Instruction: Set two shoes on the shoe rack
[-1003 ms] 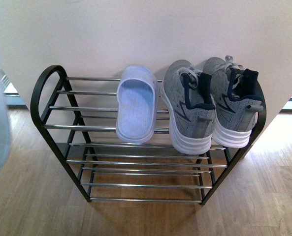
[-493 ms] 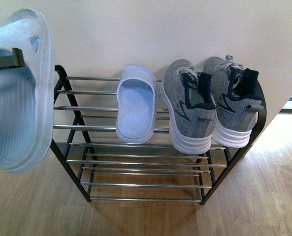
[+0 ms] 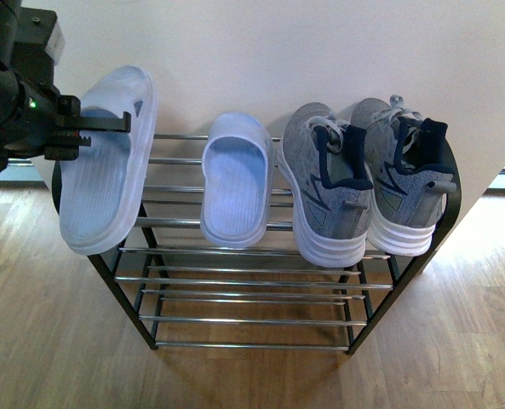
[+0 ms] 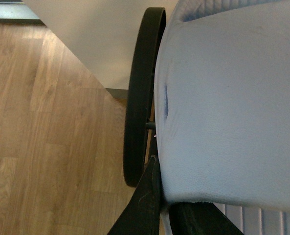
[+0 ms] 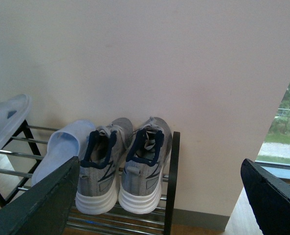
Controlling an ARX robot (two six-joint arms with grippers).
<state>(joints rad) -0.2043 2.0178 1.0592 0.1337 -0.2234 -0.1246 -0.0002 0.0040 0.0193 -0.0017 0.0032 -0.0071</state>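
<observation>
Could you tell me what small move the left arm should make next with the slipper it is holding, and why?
Probably lower it onto the rack's top tier. The left tool grips the slipper, tilted above the free bars at the left end, beside the other slipper.

2 grey sneakers point(image 3: 329, 183) point(image 3: 401, 175), 2 pale blue slippers point(image 3: 235, 179) point(image 3: 103, 162), 1 shoe rack point(image 3: 252, 281).

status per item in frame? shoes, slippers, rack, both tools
Left sneaker: on rack top tier, toe to wall.
Right sneaker: on top tier, beside the other sneaker.
Middle slipper: lying on top tier.
Held slipper: gripped, tilted, over the rack's left end.
Shoe rack: upright, lower tiers bare.
Left tool: shut on held slipper.
Right tool: open, holding nothing.
</observation>
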